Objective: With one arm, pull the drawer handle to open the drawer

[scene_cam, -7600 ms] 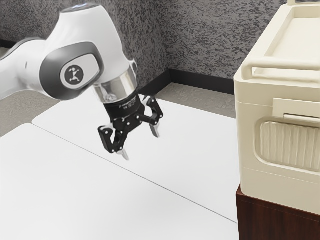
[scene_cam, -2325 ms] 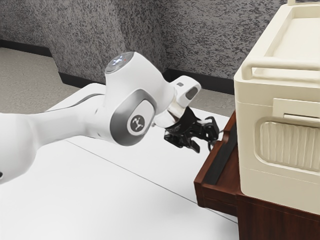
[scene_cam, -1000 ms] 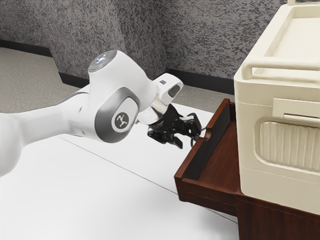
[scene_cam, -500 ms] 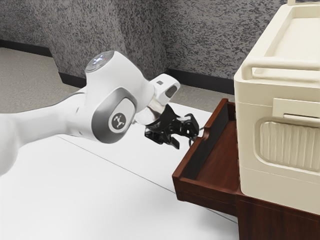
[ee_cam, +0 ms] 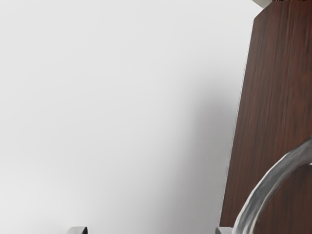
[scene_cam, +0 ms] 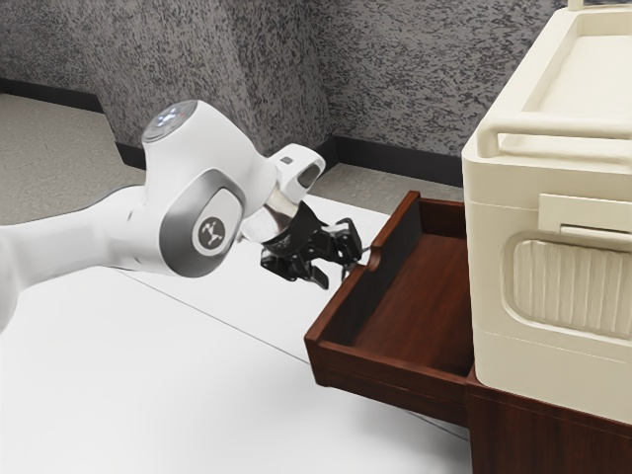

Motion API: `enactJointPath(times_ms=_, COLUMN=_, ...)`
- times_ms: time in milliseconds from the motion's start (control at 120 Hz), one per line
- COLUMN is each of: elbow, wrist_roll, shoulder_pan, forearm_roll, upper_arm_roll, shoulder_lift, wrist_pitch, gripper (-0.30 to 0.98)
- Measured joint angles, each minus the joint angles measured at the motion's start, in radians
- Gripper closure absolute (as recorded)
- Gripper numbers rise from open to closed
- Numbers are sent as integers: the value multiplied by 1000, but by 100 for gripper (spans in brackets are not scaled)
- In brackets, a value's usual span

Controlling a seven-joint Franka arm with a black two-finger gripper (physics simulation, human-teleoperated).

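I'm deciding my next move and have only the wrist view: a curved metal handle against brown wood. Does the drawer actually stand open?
Observer: Yes. In the exterior view, the drawer juts out of the wooden cabinet, and its inner floor shows.
Operator: What stands on that cabinet?
Observer: A cream boxy unit, with a rounded rail along its upper edge.
Operator: And where is my gripper along the drawer?
Observer: The gripper is outside the drawer's front, close to the notch in its top edge.
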Motion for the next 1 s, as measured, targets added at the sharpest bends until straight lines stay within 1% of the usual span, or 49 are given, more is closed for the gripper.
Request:
enactJointPath(times_ms=358, elbow=1, wrist_roll=10, shoulder_pan=1, forearm_roll=-19, upper_arm_roll=-4, shoulder_lift=3, wrist_pitch=2, gripper=33)
enactJointPath(times_ms=525, elbow=-1, wrist_roll=10, shoulder_pan=-9, forearm_roll=-10, upper_arm_roll=0, shoulder_lift=1, wrist_pitch=4, gripper=32)
enactJointPath(times_ms=717, elbow=-19, wrist_roll=7, shoulder_pan=16, forearm_roll=-1, upper_arm_roll=0, shoulder_lift=-16, wrist_pitch=6, gripper=33)
enactJointPath(times_ms=1000, elbow=-39, wrist_roll=2, shoulder_pan=24, forearm_roll=6, upper_arm_roll=-6, shoulder_lift=-35, wrist_pitch=6, gripper=33)
